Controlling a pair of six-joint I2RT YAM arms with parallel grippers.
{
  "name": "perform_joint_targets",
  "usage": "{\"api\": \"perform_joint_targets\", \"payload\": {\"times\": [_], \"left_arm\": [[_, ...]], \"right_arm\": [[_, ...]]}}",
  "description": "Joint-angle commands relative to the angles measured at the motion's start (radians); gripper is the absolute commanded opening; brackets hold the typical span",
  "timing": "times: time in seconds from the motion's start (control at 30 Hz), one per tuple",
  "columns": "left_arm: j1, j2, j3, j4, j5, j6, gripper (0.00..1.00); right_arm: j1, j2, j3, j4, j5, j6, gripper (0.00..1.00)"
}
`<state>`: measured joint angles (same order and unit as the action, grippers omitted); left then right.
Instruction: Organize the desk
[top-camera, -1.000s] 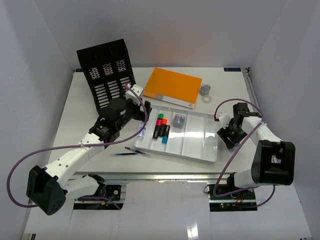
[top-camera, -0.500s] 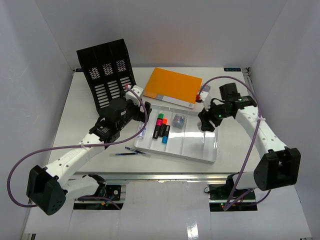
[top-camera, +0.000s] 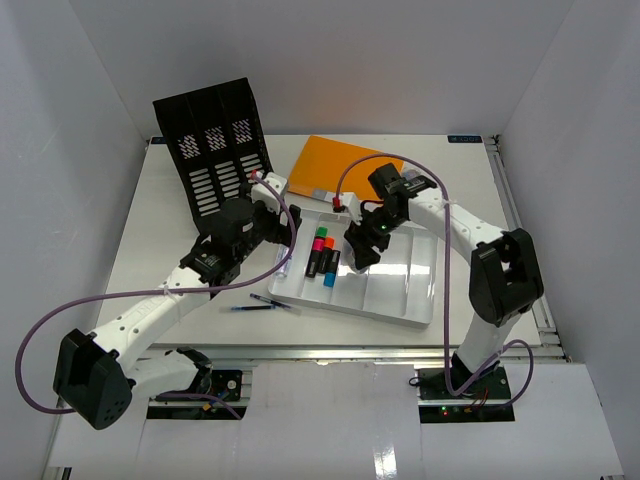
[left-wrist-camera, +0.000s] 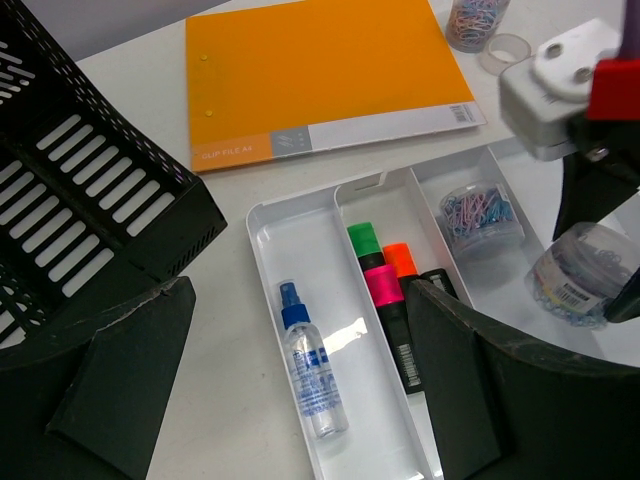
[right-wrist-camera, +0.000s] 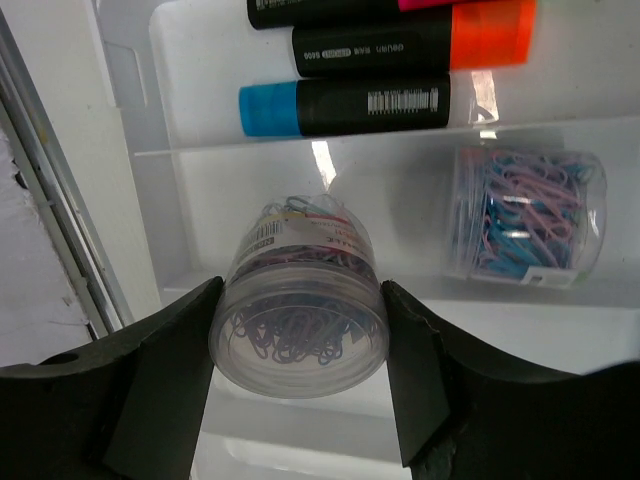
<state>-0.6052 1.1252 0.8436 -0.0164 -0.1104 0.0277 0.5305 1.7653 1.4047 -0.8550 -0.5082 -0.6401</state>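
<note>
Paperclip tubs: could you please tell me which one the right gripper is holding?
The tub with mostly purple clips, clamped in the right gripper over the tray; the pink-and-blue one sits free in a tray compartment.

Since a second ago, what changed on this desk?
The right gripper, clamped on a clear round plastic tub of paper clips, swung left from the desk's right side to above the white compartmented tray. The left gripper, open, the highlighters and orange folder stayed put.
</note>
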Motion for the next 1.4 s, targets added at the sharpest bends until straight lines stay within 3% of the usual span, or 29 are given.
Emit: {"api": "perform_joint_targets", "payload": {"times": [0.0, 0.27, 0.43, 0.47, 0.67, 0.8, 0.9, 1.03, 1.2, 1.23, 1.37], "left_arm": [[-0.001, -0.01, -0.012, 0.042, -0.006, 0.013, 0.98], [-0.001, -0.02, -0.033, 0.072, 0.021, 0.018, 0.98], [-0.001, -0.026, -0.051, 0.103, 0.089, 0.006, 0.98], [-0.001, -0.03, -0.056, 0.119, 0.104, 0.002, 0.98], [-0.001, -0.018, -0.073, 0.171, 0.281, -0.092, 0.98], [-0.001, 0.108, 0.023, 0.145, 0.443, -0.2, 0.98], [-0.001, 0.256, 0.103, 0.148, 0.511, -0.286, 0.97], [-0.005, 0.475, 0.339, 0.115, 0.561, -0.374, 0.97], [-0.052, 0.85, 0.76, -0.078, 0.49, -0.387, 0.98], [-0.062, 0.902, 0.906, -0.104, 0.47, -0.373, 0.98], [-0.097, 1.159, 1.231, -0.187, 0.397, -0.309, 0.98]], "right_arm": [[0.024, 0.033, 0.057, 0.03, 0.031, 0.029, 0.45], [0.025, 0.012, 0.018, 0.058, 0.057, 0.021, 0.77], [0.023, -0.024, -0.005, 0.07, 0.054, 0.017, 0.85], [0.025, -0.029, -0.014, 0.073, 0.05, 0.016, 0.92], [-0.018, -0.111, -0.049, 0.096, 0.029, 0.03, 0.9], [-0.19, -0.211, -0.071, 0.131, -0.063, 0.059, 0.9], [-0.414, -0.324, -0.157, 0.229, -0.152, 0.081, 0.9], [-0.681, -0.436, -0.306, 0.352, -0.256, 0.105, 0.9], [-0.803, -0.491, -0.349, 0.385, -0.292, 0.144, 0.9], [-0.817, -0.496, -0.355, 0.393, -0.298, 0.149, 0.9], [-0.86, -0.503, -0.363, 0.396, -0.341, 0.167, 0.9]]}}
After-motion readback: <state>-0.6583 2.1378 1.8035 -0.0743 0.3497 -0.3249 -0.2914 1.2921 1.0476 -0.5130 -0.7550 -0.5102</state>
